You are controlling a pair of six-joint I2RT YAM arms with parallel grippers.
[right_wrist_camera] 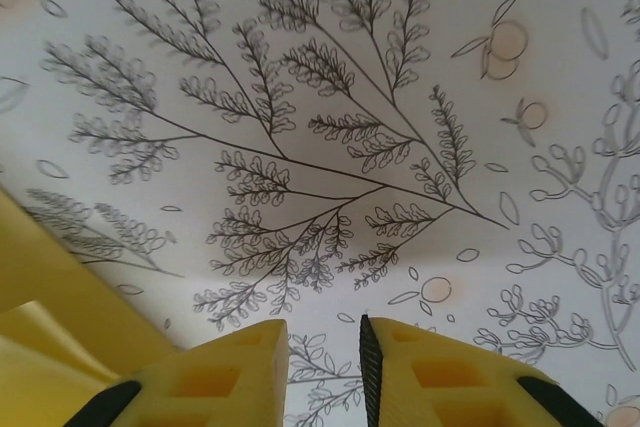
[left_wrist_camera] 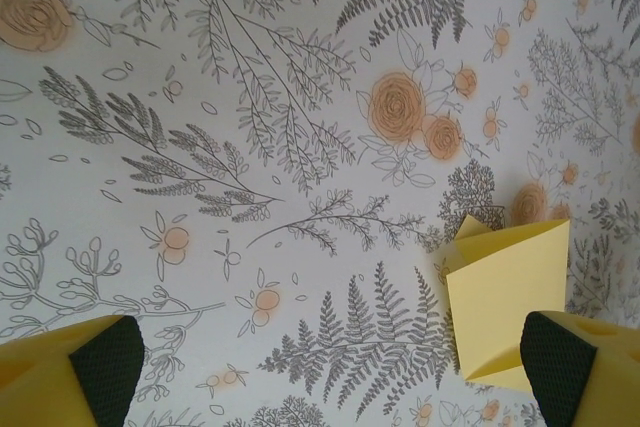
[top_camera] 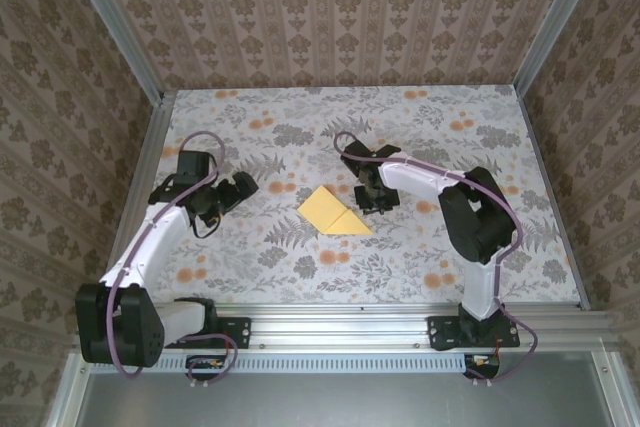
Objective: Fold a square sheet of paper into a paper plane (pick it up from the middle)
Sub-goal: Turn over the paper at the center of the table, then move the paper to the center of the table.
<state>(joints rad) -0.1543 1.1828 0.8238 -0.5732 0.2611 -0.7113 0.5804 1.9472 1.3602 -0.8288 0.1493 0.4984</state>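
Though part-folded, lay flat mid-way across the flower-printed worktop (top_camera: 450, 247): thin pale-yellow square sheet of paper (top_camera: 333, 211), long axis slanting. Sat just left of narrowly parted, empty right fingers (right_wrist_camera: 225, 372), well apart from wide-spread left fingers (left_wrist_camera: 105, 362). Judged right arm nearer.

A white tablecloth (top_camera: 420, 247) covers the table, printed all over with grey fern sprays (right_wrist_camera: 330, 177) and leafy twigs, with orange flower prints (left_wrist_camera: 397, 107) scattered among them singly and in small clusters. Walls (top_camera: 330, 17) papered in a brown and beige damask pattern with vertical stripes close it in at the back and on both sides, joined at the corners by slanting aluminium posts (top_camera: 115, 22). Along the near edge runs a ribbed aluminium rail (top_camera: 340, 327), and below it lies a plain grey panel (top_camera: 340, 397).
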